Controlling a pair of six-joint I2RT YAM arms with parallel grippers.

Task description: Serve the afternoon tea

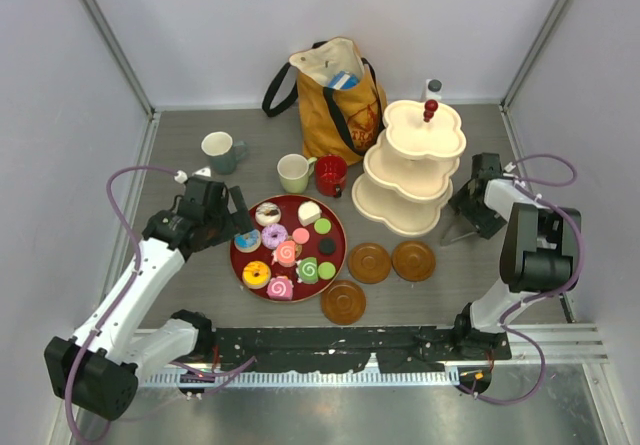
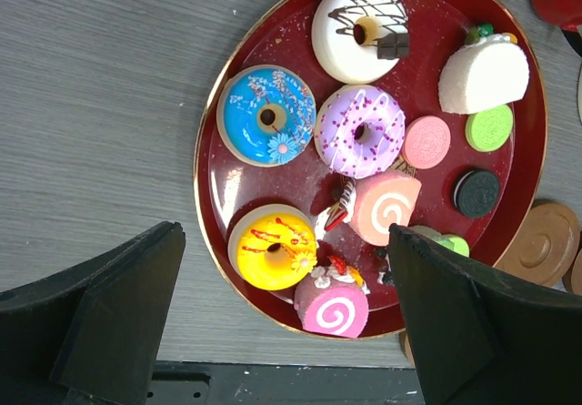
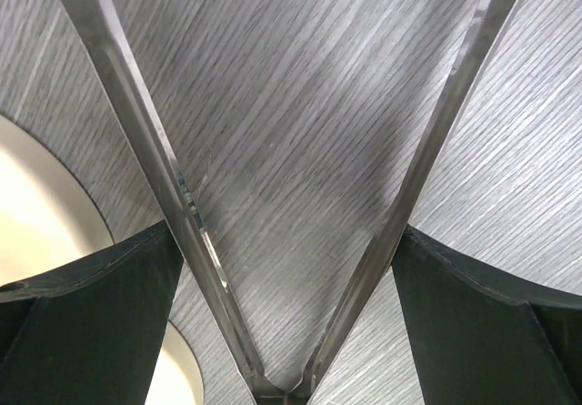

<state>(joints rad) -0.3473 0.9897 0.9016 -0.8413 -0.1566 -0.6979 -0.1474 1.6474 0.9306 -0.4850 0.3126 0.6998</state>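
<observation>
Toy donuts, macarons and roll cakes lie on the round red tray (image 1: 337, 227). My left gripper (image 1: 240, 223) hovers open over its left side. In the left wrist view (image 2: 284, 241) it is over the yellow donut (image 2: 273, 250) and pink roll cake (image 2: 332, 307). Three brown saucers (image 1: 369, 262) lie right of the tray. The grey-green mug (image 1: 220, 151), pale green mug (image 1: 293, 173) and red mug (image 1: 330, 175) stand behind it. My right gripper (image 1: 470, 210) is beside the cream three-tier stand (image 1: 410, 165). It is open around metal tongs (image 3: 414, 187) that stand spread open.
A mustard-yellow tote bag (image 1: 335, 95) stands at the back, left of the stand. A small bottle (image 1: 433, 88) is behind the stand. The stand's cream edge (image 3: 36, 214) shows left of the tongs. Grey walls close in the table.
</observation>
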